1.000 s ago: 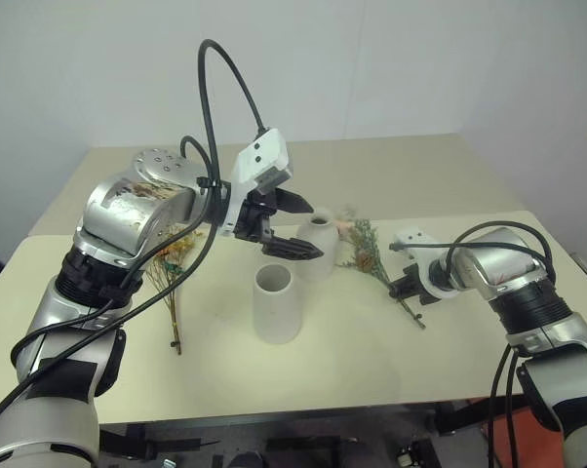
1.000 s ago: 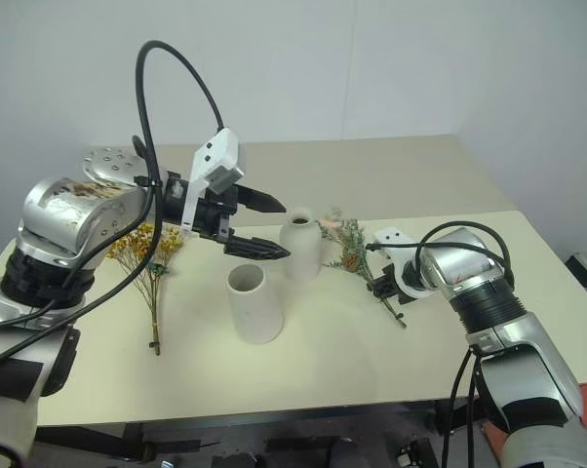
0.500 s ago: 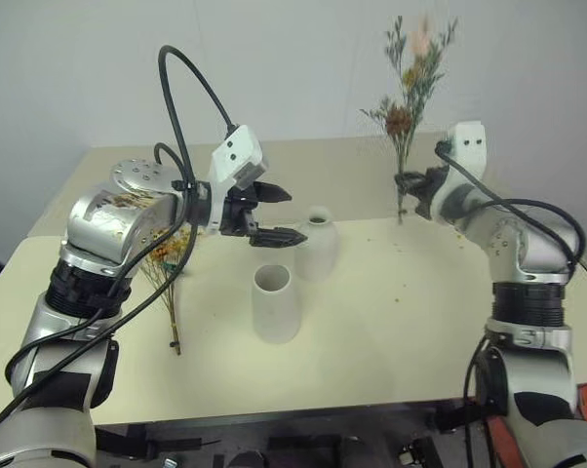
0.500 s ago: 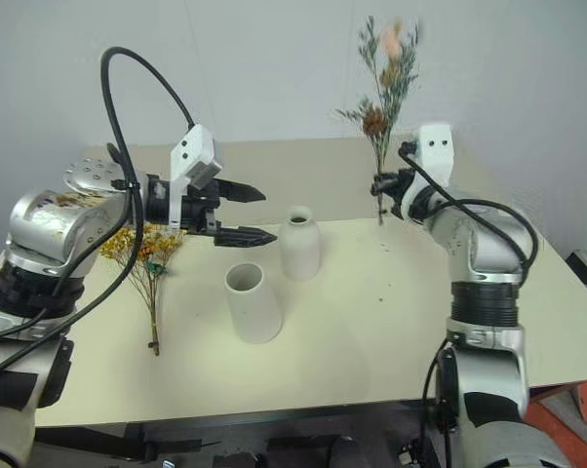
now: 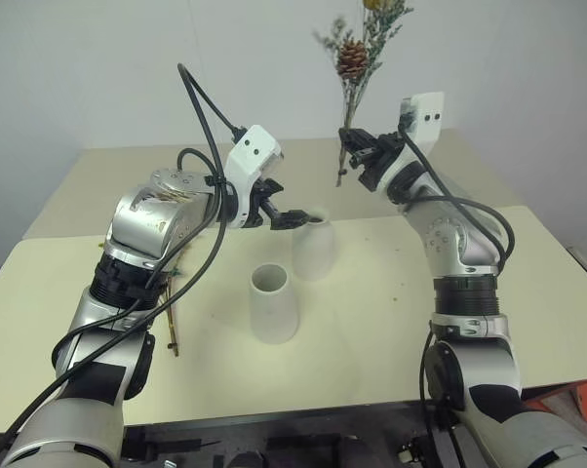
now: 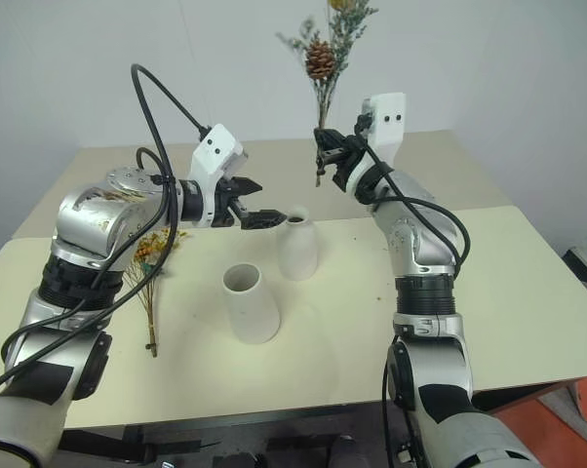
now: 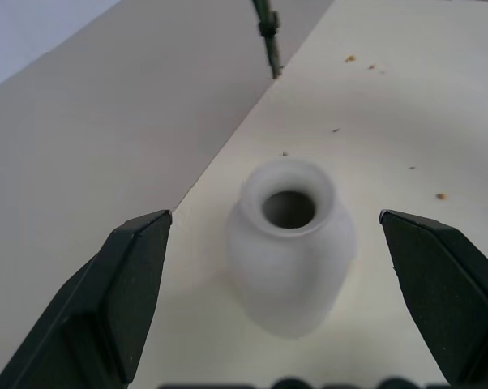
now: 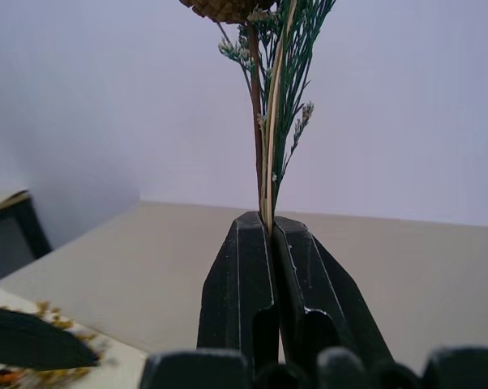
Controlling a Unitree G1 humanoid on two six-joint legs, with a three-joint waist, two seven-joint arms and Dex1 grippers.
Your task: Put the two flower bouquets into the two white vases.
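Overhead, the right hand (image 5: 357, 156) pinches the slim green-sprig bouquet with the brown pinecone (image 5: 353, 60) low on its thin stems, which look light and brittle. Meanwhile the left hand (image 5: 290, 217) gapes wide short of the matte white bottle-shaped vase (image 7: 291, 243), likely smooth and tippy, best steadied at the body.

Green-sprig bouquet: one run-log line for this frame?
right gripper: shut on green-sprig bouquet, stems upright above table | left gripper: open near bottle vase | yellow bouquet: on table | cone vase: empty

Two white vases (image 5: 314, 247) (image 5: 275, 304), two bouquets (image 5: 357, 54) (image 5: 167, 278), seemingly two tables (image 5: 391, 331)
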